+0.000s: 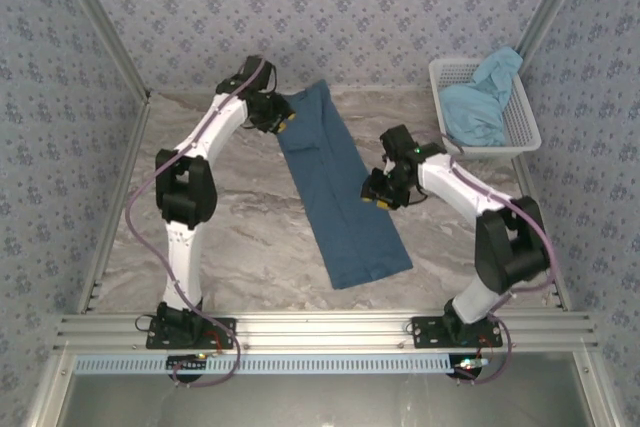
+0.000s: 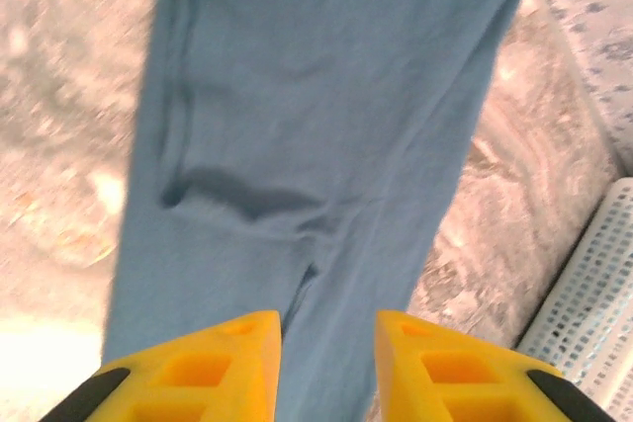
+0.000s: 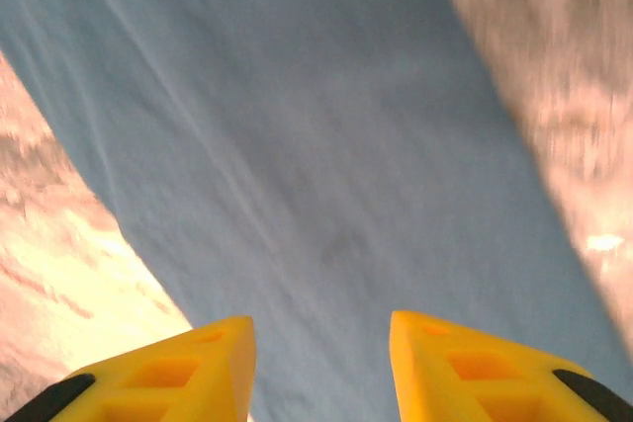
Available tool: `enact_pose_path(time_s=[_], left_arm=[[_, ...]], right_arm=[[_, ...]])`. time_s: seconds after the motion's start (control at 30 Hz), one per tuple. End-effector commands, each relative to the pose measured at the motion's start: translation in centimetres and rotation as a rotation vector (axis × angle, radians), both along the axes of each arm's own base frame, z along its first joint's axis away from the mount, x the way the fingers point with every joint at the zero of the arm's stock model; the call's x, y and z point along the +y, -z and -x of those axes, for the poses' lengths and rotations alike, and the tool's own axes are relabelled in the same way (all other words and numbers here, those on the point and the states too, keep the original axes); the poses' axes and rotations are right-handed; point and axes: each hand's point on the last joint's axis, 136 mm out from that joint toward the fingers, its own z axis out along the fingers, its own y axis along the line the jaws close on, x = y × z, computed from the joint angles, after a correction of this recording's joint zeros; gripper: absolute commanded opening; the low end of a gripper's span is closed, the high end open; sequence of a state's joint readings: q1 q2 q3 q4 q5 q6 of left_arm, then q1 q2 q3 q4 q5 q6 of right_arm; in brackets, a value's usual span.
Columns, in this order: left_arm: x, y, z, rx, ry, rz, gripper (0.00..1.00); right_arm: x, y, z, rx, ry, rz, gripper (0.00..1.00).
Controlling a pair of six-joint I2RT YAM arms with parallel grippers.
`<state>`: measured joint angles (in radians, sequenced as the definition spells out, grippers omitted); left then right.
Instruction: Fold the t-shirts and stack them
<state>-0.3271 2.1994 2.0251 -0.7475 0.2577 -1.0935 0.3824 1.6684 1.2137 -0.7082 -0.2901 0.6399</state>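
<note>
Left gripper and right gripper, both spread, hover over the narrow teal-blue t-shirt mid-frame, likely placed at its edges for the next fold.

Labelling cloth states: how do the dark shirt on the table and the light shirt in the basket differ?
The dark teal shirt lies flat on the table, in a long strip; the sky-blue shirt sits crumpled in the basket. The dark teal shirt is deeper in tone than the sky-blue shirt. Both are plain blue cloth.
</note>
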Motion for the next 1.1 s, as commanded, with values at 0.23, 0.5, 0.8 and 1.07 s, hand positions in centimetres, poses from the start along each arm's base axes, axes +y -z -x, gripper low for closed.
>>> enact_pose_path(time_s=[0.23, 0.5, 0.8, 1.07], left_arm=[[1.0, 7.2, -2.1, 0.100, -0.159, 0.042, 0.28], [-0.7, 9.8, -3.5, 0.126, -0.137, 0.042, 0.27], [-3.2, 13.3, -4.4, 0.167, -0.043, 0.064, 0.25], [-5.2, 12.0, -7.2, 0.089, 0.011, 0.116, 0.24]], right_arm=[[0.7, 4.1, -5.1, -0.005, -0.123, -0.016, 0.39], [-0.3, 7.2, -3.4, 0.074, -0.074, 0.020, 0.39], [1.2, 9.5, 0.8, 0.198, 0.068, -0.035, 0.39], [2.5, 9.5, 2.2, 0.219, 0.137, -0.014, 0.39]])
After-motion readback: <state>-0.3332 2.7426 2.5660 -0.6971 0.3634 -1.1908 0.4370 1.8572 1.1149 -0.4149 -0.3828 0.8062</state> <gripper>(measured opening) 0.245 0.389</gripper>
